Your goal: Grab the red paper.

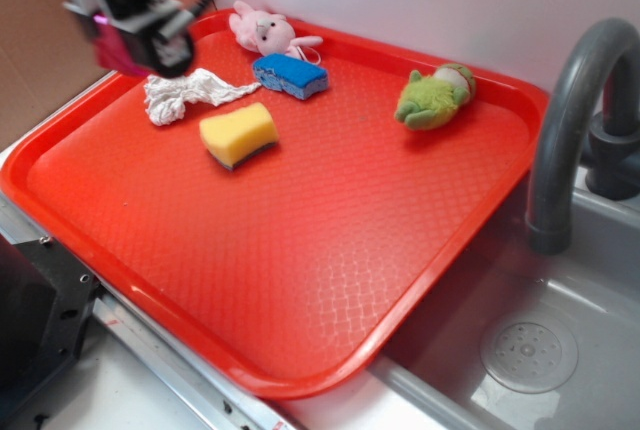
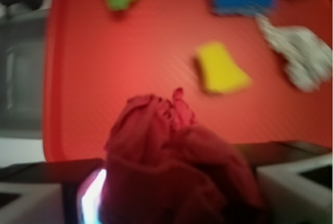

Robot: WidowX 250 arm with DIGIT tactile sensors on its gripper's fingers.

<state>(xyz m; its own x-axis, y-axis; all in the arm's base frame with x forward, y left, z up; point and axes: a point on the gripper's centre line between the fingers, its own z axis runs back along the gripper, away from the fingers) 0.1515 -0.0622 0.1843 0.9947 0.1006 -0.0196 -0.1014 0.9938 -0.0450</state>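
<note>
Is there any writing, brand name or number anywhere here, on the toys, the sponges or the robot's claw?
None can be read in either view.
Red tray: only an embossed grid pattern, no letters.
Yellow sponge, blue sponge, pink bunny, green plush, white rag: no labels visible.
Claw holding the red paper: blurred, nothing legible.
Grey faucet: no markings.

Motion blur is smearing the tool (image 1: 135, 10) in the exterior view, its top running off the frame; in the wrist view the red paper (image 2: 177, 166) is hiding the fingertips, and everything is looking soft
</note>
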